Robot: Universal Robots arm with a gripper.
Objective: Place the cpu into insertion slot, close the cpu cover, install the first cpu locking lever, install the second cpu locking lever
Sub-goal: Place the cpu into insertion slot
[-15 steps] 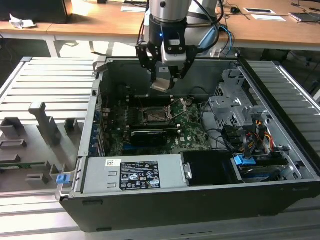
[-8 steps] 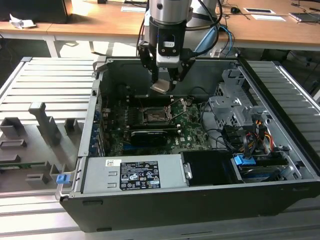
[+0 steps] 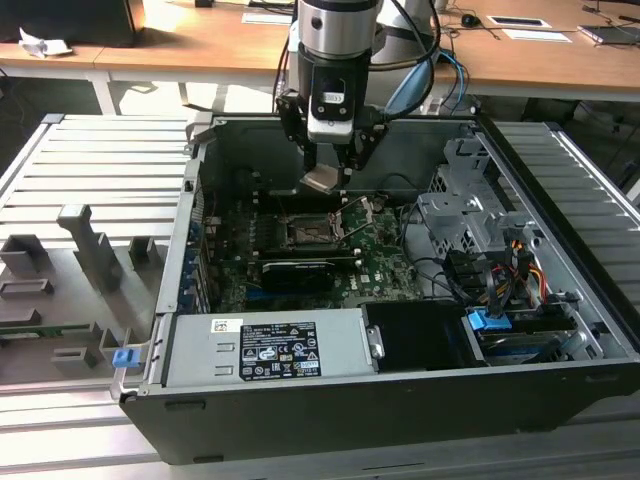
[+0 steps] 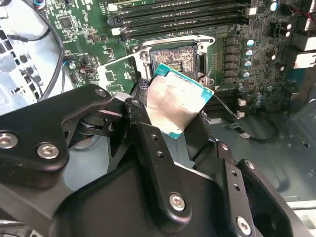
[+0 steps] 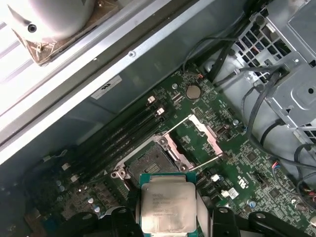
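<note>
The gripper (image 4: 173,129) pinches the chip (image 4: 174,103) by two opposite edges, its black fingers (image 4: 140,118) pressed in against the sides. In both wrist views the chip's pale metal face is turned to the camera, with a thin green border around it. In the exterior view the chip (image 3: 322,180) hangs tilted under the gripper (image 3: 326,170), up in the air and clear of the green board.

Just beyond the chip lies the slot (image 4: 174,58), a dark square with a silver rim and its contact field uncovered. The chip does not touch it. In the first wrist view the cover (image 5: 199,134), a thin metal frame with a wide window, stands swung up beside the slot (image 5: 148,165). A wire lever (image 4: 116,61) angles away from the slot's rim.

Past the slot run the long black memory sockets (image 4: 177,17), and a round coin battery (image 5: 193,91) sits on the board near the case wall. In the exterior view a long black card (image 3: 297,272) lies across the board beside the slot.

Around the board is the open case (image 3: 330,425), which also holds a grey power box (image 3: 265,350), a metal drive cage (image 3: 465,210) and a bundle of coloured wires (image 3: 520,270). The case rests on a grey slatted table (image 3: 90,170), with a wooden desk (image 3: 200,45) behind it.
</note>
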